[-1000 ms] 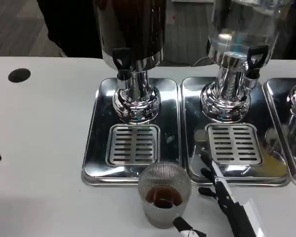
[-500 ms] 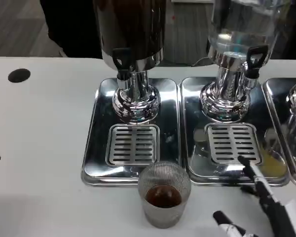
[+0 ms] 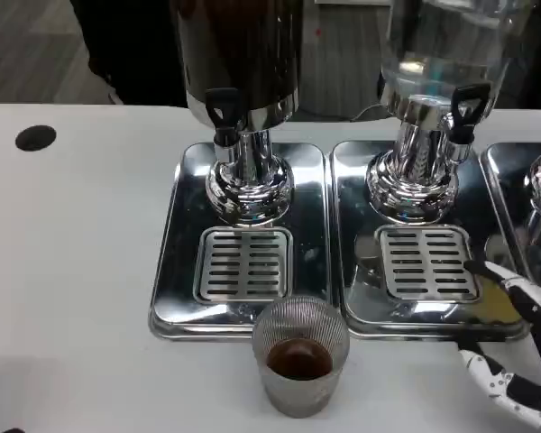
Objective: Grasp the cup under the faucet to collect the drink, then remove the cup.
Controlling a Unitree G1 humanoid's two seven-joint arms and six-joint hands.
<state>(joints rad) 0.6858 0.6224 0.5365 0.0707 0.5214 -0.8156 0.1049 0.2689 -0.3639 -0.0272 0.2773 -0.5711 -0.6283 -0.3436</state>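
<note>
while i count from the head view, i see one cup [image 3: 300,356] holding dark drink, two full dispensers and a third cut by the edge. the cup stands on the white table [image 3: 72,271] just in front of the left dispenser's drip tray [image 3: 242,263], off its grate, away from the black faucet [image 3: 222,112]. my right hand [image 3: 514,347] is well right of the cup, fingers [image 3: 500,274] spread apart, holding nothing, not touching it.

The ribbed clear cup [image 3: 300,355] stands upright on the table before the left tray, holding dark drink, away from the faucet [image 3: 224,113].
</note>
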